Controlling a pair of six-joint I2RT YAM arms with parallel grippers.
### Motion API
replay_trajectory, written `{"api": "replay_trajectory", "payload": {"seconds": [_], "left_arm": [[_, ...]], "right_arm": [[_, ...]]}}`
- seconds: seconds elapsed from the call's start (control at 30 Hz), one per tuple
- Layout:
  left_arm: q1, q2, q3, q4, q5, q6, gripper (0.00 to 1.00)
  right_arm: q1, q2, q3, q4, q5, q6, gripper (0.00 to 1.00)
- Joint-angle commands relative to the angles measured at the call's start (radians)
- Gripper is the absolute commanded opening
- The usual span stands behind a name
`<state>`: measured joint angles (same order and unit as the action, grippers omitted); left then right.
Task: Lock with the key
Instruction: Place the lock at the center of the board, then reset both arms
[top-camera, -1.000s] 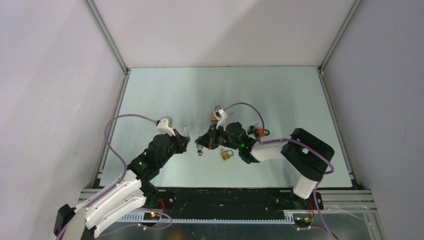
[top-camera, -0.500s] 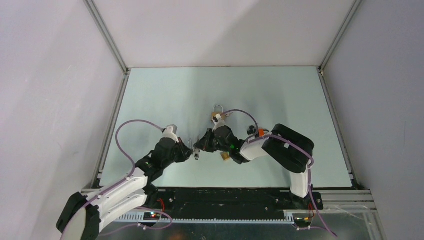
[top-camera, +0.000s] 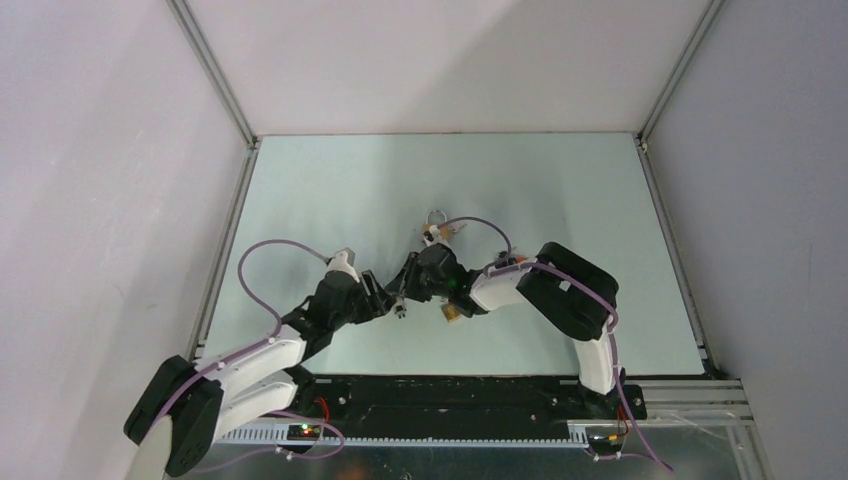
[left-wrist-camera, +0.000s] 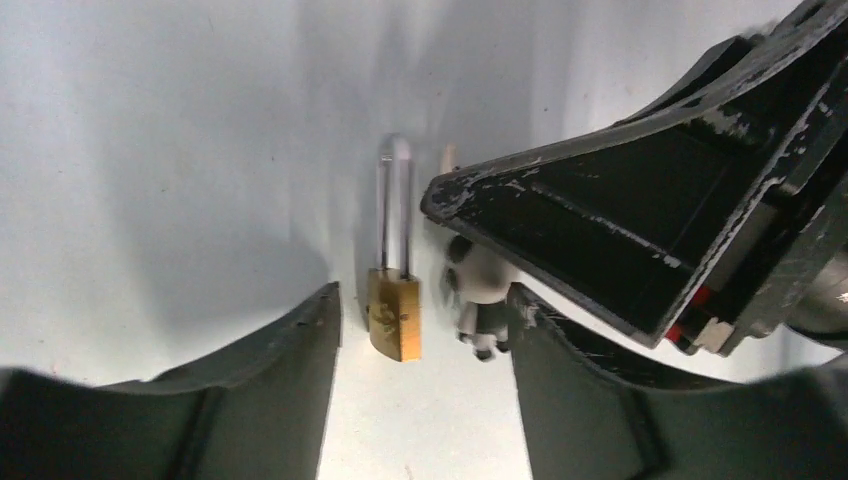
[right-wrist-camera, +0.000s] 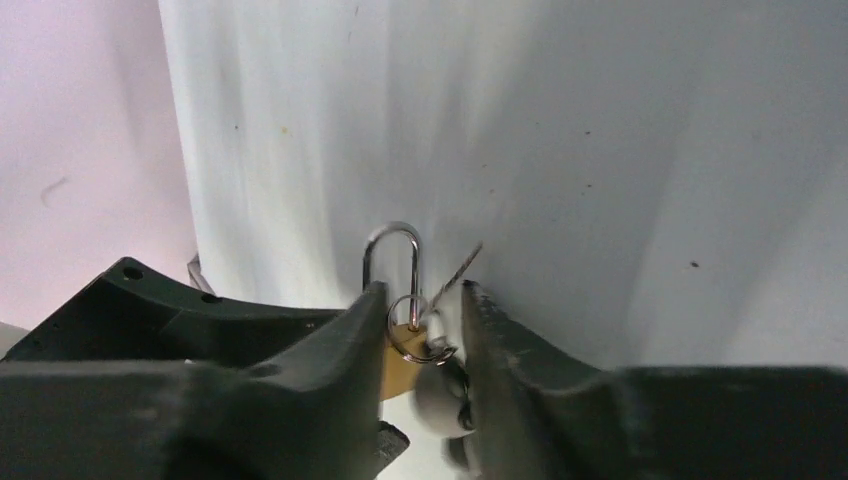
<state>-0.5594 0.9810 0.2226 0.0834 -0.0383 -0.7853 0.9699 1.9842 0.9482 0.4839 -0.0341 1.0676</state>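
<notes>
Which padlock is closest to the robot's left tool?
The long-looped brass padlock, lying inside the open left tool. The back padlock and the padlock beside the right arm lie farther off.

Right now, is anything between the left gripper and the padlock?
Nothing visible: the brass padlock lies flat between the open fingers of the left gripper, touching neither. The keys lie beside it, with the right gripper close on that side.

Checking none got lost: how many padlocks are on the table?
3. Long-shackle padlock lying inside the open left pincer; far padlock farther back, centre; near padlock partly under the right arm. More could hide beneath the arms.
</notes>
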Motion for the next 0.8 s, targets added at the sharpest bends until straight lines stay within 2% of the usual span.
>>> {"api": "replay_trajectory", "payload": {"seconds": [0.0, 0.13, 0.2, 0.33, 0.53, 0.67, 0.77], "left_arm": [[0.011, -0.059, 0.014, 0.021, -0.027, -0.017, 0.71], [0.016, -0.148, 0.037, -0.062, -0.097, -0.014, 0.83], [0.017, -0.189, 0.075, -0.157, -0.161, -0.003, 0.88], [0.018, -0.256, 0.155, -0.285, -0.222, 0.047, 0.99], [0.018, -0.357, 0.243, -0.378, -0.230, 0.080, 1.00], [0.018, -0.431, 0.322, -0.469, -0.241, 0.097, 1.00], [0.018, -0.492, 0.402, -0.545, -0.212, 0.123, 1.00]], "right_arm": [[-0.009, 0.009, 0.047, -0.133, -0.037, -0.026, 0.45], [-0.029, -0.041, 0.060, -0.192, -0.021, -0.087, 0.65], [-0.039, -0.075, 0.060, -0.215, -0.009, -0.117, 0.70], [-0.051, -0.165, 0.058, -0.275, 0.050, -0.191, 0.73], [-0.072, -0.373, 0.059, -0.393, 0.181, -0.320, 0.74], [-0.106, -0.530, 0.057, -0.552, 0.351, -0.376, 0.72], [-0.152, -0.660, 0.035, -0.677, 0.418, -0.413, 0.74]]}}
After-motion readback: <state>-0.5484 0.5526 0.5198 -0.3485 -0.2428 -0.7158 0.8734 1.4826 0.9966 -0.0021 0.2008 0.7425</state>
